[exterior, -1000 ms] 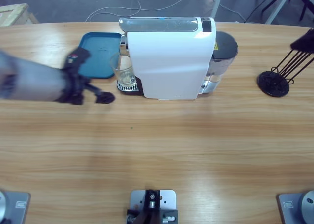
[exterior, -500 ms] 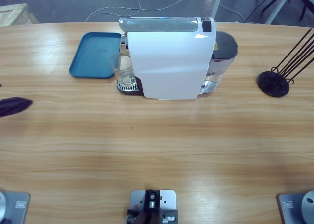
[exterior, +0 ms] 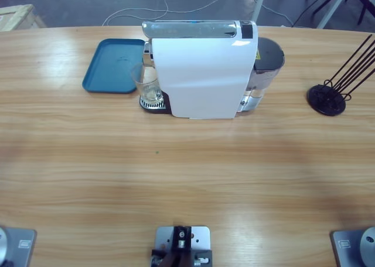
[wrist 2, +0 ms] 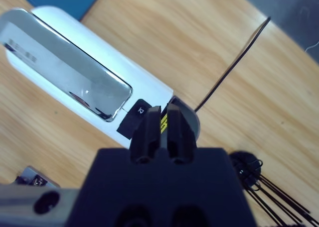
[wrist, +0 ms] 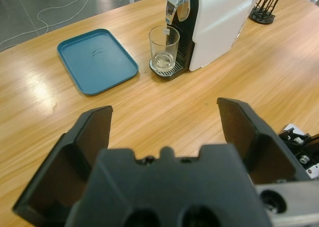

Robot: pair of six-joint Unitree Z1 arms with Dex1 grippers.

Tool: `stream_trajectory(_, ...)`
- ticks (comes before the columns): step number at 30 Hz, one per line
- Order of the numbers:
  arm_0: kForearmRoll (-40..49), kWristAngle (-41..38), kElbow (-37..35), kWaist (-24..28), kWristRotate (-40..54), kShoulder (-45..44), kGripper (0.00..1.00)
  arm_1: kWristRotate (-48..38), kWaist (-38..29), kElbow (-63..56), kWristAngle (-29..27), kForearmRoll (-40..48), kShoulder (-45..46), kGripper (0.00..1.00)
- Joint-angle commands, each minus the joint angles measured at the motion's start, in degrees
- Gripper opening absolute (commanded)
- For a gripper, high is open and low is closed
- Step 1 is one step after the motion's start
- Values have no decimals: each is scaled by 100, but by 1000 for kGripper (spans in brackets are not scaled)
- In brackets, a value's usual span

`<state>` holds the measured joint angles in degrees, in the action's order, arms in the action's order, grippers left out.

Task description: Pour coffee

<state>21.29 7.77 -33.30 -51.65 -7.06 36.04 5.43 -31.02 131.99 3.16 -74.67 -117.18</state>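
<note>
A clear glass tumbler (exterior: 149, 86) stands on the drip grate of the white coffee machine (exterior: 202, 68), under its chrome spout (wrist: 177, 3). The tumbler (wrist: 164, 49) looks clear; no coffee shows in it. My left gripper (wrist: 164, 112) is open and holds nothing, well back from the tumbler above bare table. My right gripper (wrist 2: 163, 110) is shut on nothing and hangs high over the machine (wrist 2: 75, 82), looking down on its chrome lid. Only the tip of my right gripper appears in the high view, at its top edge.
A blue tray (exterior: 111, 65) lies left of the machine, close to the tumbler. A black wire stand (exterior: 328, 97) sits at the right end of the table. The machine's grey water tank (exterior: 266, 62) juts out on its right side.
The arm that reached in from the left near the tumbler has drawn back leftward and left the high view. Tumbler, machine and tray have not moved.
</note>
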Motion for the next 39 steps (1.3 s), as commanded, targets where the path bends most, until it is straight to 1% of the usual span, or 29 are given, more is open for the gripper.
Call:
stream_trajectory(1,-301,-39,349,-12,46,130,904,-135,-299,-78,-44,-181,-318,0)
stream_trajectory(9,-310,-39,353,-12,55,133,904,-262,-589,-126,-121,-285,-385,0)
stream_trajectory(16,-310,-39,360,-12,55,123,902,-262,-544,-298,-332,-337,-406,0)
stream_trajectory(22,-310,-39,360,-12,64,123,899,-262,-510,-416,-336,-318,-475,0)
stream_trajectory(30,-318,-39,360,-12,64,140,899,-255,-394,-26,-474,-388,-534,0)
stream_trajectory(39,-318,-39,360,-12,73,139,899,-253,-370,71,-404,-408,-747,0)
